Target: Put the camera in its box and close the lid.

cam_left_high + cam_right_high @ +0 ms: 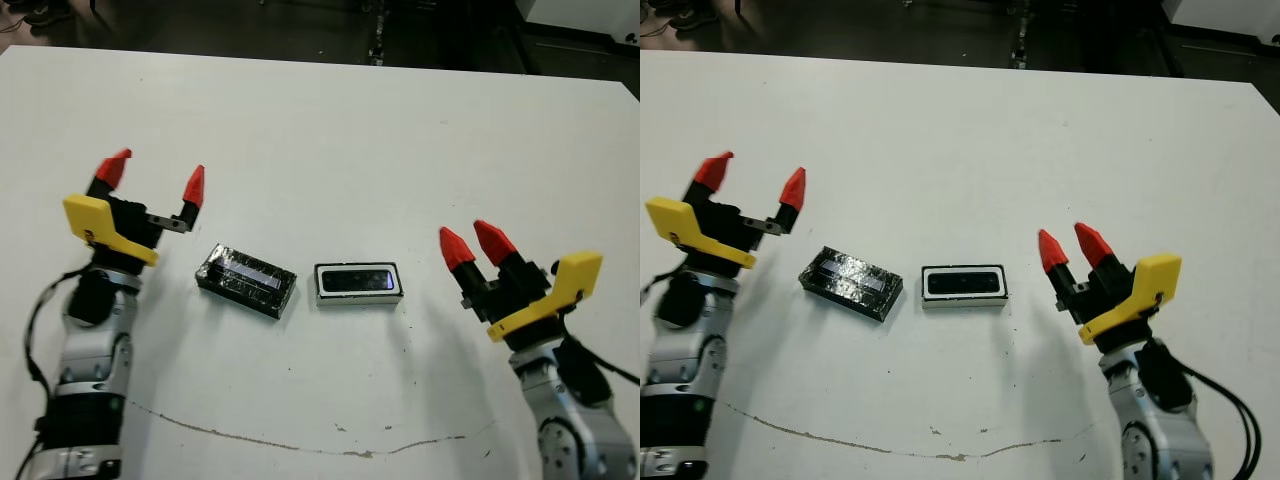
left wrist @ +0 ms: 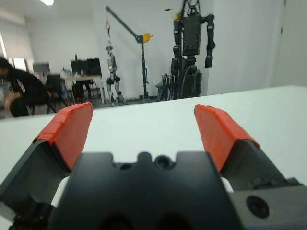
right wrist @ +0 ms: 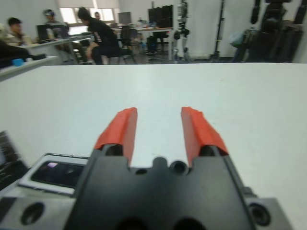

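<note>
While the camera [image 1: 358,279] already lies in the box [image 1: 359,298] at counter [image 1: 320,130] centre, the lid [image 1: 247,280] rests at its 9 o'clock. Left pincer [image 1: 153,183] spread, right pincer [image 1: 473,245] narrowly parted, both empty. Risk: a skewed lid may jam or push the box away.

robotics lab. beyond the far edge of the broad white table [image 2: 268,103] a black humanoid robot [image 2: 193,33] hangs from a stand, a smaller silvery humanoid [image 2: 111,62] beside a dark crane-like hoist [image 2: 129,36]. people sit at desks with dark monitors [image 3: 125,17].
</note>
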You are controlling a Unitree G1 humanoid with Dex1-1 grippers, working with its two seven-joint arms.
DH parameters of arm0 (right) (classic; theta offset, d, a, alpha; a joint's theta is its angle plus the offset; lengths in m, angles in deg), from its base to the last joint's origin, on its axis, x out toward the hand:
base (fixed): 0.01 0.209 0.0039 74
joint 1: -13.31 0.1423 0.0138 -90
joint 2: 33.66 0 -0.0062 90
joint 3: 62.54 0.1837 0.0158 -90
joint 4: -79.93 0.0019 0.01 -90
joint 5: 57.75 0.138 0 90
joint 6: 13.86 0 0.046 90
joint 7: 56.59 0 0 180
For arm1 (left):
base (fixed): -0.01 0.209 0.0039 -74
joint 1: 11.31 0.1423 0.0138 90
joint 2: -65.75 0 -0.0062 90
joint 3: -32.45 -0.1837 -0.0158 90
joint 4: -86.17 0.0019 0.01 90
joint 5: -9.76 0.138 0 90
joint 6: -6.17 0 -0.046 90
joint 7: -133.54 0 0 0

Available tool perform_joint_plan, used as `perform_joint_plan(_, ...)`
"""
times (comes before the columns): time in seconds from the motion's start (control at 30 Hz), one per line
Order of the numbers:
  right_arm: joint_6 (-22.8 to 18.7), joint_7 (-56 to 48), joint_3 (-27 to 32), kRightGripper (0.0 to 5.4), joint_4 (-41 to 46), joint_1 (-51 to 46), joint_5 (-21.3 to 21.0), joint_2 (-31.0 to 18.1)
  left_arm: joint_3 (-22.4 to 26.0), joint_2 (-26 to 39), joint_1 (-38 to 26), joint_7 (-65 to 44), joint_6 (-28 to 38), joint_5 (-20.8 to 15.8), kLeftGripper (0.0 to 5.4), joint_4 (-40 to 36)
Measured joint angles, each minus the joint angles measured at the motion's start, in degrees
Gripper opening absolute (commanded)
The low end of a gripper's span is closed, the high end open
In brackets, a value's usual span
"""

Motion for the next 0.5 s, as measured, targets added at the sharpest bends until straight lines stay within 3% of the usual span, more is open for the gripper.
perform_joint_plan(0.23,4.28,3.24,-1.71,0.96,-3.99,0.32,-2.06,1.71,0.50,13.52,-5.33,-12.14,-4.20,-1.67,5.40,-0.27)
perform_joint_plan(0.4,4.42,4.58,-2.45,0.11,-4.24,0.39,-2.78,1.99,-3.22,25.53,-11.82,-23.18,-10.43,1.10,5.40,-0.63)
perform_joint_plan(0.5,4.43,5.35,-2.85,0.02,-4.16,0.32,-2.83,2.02,-7.20,30.29,-18.44,-32.15,-15.24,1.55,5.40,0.20)
